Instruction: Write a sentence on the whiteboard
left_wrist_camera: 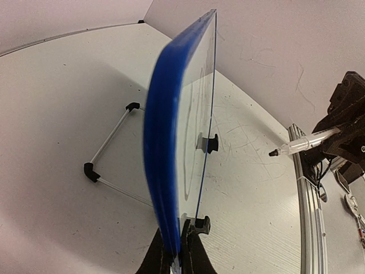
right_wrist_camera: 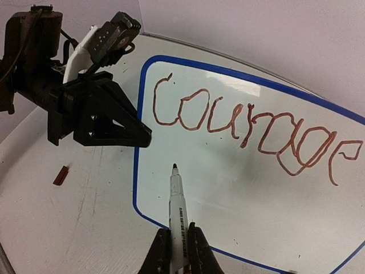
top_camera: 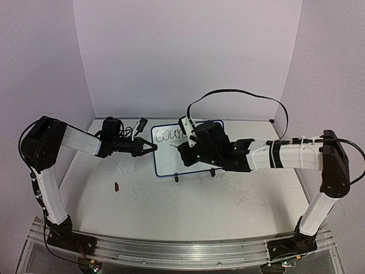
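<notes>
**A:** Where's the whiteboard [top_camera: 166, 158]?

**B:** Far-centre of the desk [top_camera: 228, 200], between the two arms. It stands on edge on two black clip feet [left_wrist_camera: 209, 142], with a thin wire stand [left_wrist_camera: 112, 136] behind it. The long axis runs left-right and the written face is toward the arm bases.

**A:** Build?

**B:** A flat rectangle with a glossy white face that throws glare. The thin blue frame has rounded corners. Edge-on from the left wrist it's just a slim blue strip.

**A:** Left fingers [left_wrist_camera: 191, 258]?

**B:** Closed narrow, pinching the board's left short edge. They're black, wedge-shaped and matte.

**A:** Right fingers [right_wrist_camera: 195, 254]?

**B:** Clamped on a marker [right_wrist_camera: 175, 201] with a slim white barrel and a dark tip. Its long axis points at the board face, aimed at the lower-left area. The left wrist view shows a clear gap between tip and surface, so there's no contact.

**A:** The sentence [right_wrist_camera: 245, 130]?

**B:** One word shows, "Courage", in loopy reddish-brown strokes. It runs along the board's long axis across the upper half. In the right wrist view it slopes down to the right. The area below it is blank white.

**A:** Anything else?

**B:** The desk is white and heavily scuffed. A small red piece [top_camera: 116, 186] lies on it left of the board, well apart from it.
</notes>
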